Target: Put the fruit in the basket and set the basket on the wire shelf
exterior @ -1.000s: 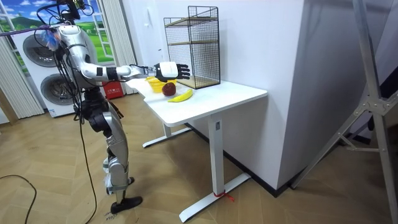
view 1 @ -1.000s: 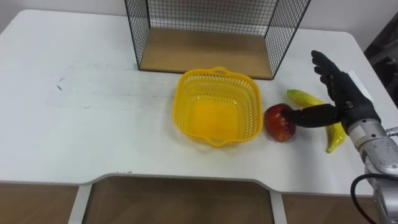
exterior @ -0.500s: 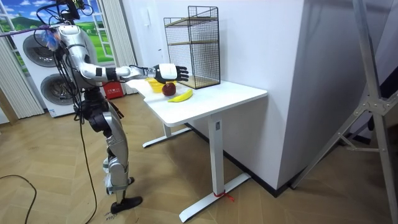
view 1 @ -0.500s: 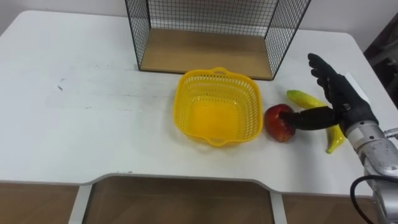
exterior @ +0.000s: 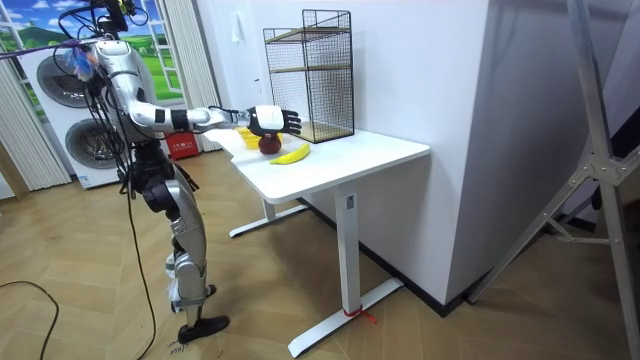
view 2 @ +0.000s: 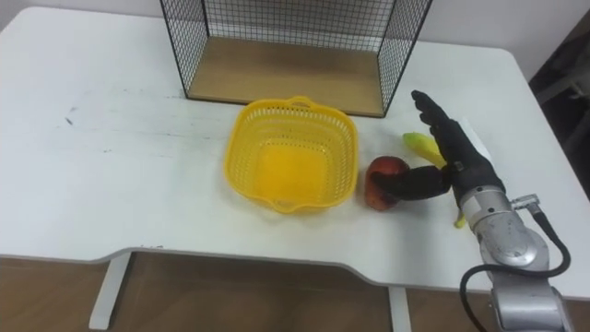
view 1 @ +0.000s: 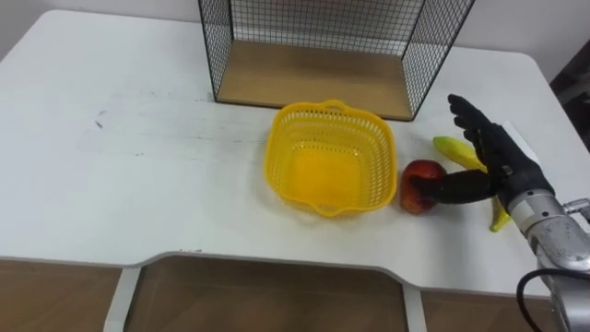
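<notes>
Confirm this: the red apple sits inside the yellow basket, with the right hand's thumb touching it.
Not inside: the left eye view shows the red apple on the table beside the yellow basket, with the thumb of the right hand touching it.

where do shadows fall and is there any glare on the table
Left eye view: only a faint, soft shadow along the basket's near edge and under the apple; the table shows no glare spot. Right eye view: the same even light. Room view: the wall beside the shelf is bright, without hard shadows.
</notes>
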Robot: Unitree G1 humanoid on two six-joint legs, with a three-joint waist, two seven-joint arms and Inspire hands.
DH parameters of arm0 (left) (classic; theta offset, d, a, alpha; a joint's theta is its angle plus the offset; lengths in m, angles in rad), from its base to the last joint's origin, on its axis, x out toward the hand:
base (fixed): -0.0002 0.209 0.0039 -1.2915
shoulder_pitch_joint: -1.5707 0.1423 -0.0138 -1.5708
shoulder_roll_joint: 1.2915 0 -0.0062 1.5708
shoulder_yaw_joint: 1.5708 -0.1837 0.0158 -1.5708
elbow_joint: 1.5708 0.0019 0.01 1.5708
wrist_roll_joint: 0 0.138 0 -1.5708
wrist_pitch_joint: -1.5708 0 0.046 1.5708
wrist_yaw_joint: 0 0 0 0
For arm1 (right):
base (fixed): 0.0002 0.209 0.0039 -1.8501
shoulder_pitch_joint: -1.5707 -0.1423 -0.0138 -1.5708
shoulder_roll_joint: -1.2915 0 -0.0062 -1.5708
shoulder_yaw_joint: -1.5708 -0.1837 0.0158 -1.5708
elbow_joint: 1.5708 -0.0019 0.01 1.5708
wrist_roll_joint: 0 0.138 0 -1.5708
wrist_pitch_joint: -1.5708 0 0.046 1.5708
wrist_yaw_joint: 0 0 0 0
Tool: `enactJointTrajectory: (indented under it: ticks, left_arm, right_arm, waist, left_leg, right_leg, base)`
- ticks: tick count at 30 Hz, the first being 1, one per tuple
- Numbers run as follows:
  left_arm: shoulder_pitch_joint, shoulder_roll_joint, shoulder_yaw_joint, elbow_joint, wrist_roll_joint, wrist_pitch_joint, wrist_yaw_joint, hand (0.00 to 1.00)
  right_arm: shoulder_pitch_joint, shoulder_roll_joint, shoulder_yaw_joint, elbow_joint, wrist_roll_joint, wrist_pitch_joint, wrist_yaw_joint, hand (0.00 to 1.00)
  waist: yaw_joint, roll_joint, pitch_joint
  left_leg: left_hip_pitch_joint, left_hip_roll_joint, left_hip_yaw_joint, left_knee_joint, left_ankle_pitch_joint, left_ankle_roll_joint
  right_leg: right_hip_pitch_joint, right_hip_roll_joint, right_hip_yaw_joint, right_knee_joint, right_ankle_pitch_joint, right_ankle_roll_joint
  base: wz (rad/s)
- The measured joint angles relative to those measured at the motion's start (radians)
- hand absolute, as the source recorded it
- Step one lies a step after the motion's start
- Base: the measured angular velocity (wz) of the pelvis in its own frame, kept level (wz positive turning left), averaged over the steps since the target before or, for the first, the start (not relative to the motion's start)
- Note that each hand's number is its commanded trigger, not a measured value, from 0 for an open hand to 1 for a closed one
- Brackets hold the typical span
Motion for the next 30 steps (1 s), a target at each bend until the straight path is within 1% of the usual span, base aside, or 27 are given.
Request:
enactJointTrajectory:
  ticks: [6,10,13,16,17,19,22,27,30]
  left_arm:
    - [0.003,0.0,0.0,-0.002,0.0,-0.002,0.001,0.0]
    - [0.004,0.0,0.0,-0.002,0.001,-0.002,0.001,0.0]
    - [0.005,0.0,0.0,-0.002,0.001,-0.001,0.001,0.0]
    - [0.015,0.0,0.001,-0.01,0.001,0.008,-0.005,0.0]
    - [0.015,0.0,0.001,-0.011,0.001,0.01,-0.008,0.0]
    - [0.022,0.0,0.001,-0.025,0.001,0.023,-0.019,0.0]
    - [0.026,0.001,0.001,-0.03,0.001,0.029,-0.027,0.0]
    - [0.026,0.002,0.001,-0.037,0.006,0.036,-0.041,0.0]
    - [0.026,0.002,0.001,-0.037,0.023,0.042,-0.041,0.0]
  right_arm:
    - [0.001,0.011,0.024,-0.007,-0.05,0.0,0.003,0.0]
    - [0.002,0.024,0.03,-0.016,-0.085,0.0,0.029,0.0]
    - [0.007,0.024,0.03,-0.016,-0.102,0.002,0.04,0.0]
    - [0.033,0.028,0.043,-0.037,-0.115,0.023,0.045,0.0]
    - [0.038,0.028,0.045,-0.037,-0.116,0.025,0.049,0.0]
    - [0.046,0.028,0.051,-0.037,-0.118,0.048,0.075,0.0]
    - [0.049,0.028,0.063,-0.037,-0.118,0.068,0.088,0.0]
    - [0.049,0.028,0.068,-0.046,-0.122,0.075,0.109,0.0]
    - [0.049,0.034,0.069,-0.055,-0.151,0.077,0.109,0.0]
  waist:
    - [-0.002,0.0,-0.0001]
    - [-0.001,0.0,-0.0003]
    - [-0.001,0.0,-0.0003]
    - [0.004,-0.002,-0.0003]
    - [0.004,-0.003,-0.0004]
    - [0.004,-0.004,0.0004]
    - [0.003,-0.006,0.0004]
    - [0.005,-0.01,-0.0015]
    - [0.008,-0.01,-0.0017]
  left_leg:
    - [0.0,0.0,0.0,0.001,0.0,0.0]
    - [0.0,0.0,0.0,0.002,0.0,0.0]
    - [0.0,0.0,0.0,0.002,0.0,0.0]
    - [0.003,0.0,0.001,0.001,0.0,0.0]
    - [0.003,0.0,0.001,0.002,0.0,0.0]
    - [0.004,0.0,0.001,0.003,0.0,0.0]
    - [0.003,0.001,0.003,0.004,0.0,0.0]
    - [0.001,0.001,0.003,0.003,0.0,0.0]
    - [0.002,0.001,0.006,0.003,0.0,0.0]
  right_leg:
    - [0.0,0.0,0.002,0.0,0.0,0.0]
    - [0.001,0.0,0.002,0.001,0.0,0.0]
    - [0.001,-0.001,0.002,0.001,0.0,0.0]
    - [0.001,-0.001,0.002,0.002,0.0,0.0]
    - [0.001,-0.001,0.002,0.002,0.0,0.0]
    - [0.0,-0.001,0.003,0.002,0.0,0.0]
    - [-0.001,-0.002,0.003,0.002,0.0,0.0]
    - [-0.001,-0.001,0.003,0.002,0.0,0.0]
    - [-0.002,0.0,0.004,0.002,0.0,0.0]
  base:
    - [0.0]
    - [0.0]
    - [0.0]
    - [0.0]
    - [0.0]
    - [0.0]
    - [0.0]
    - [0.0]
    - [0.0]
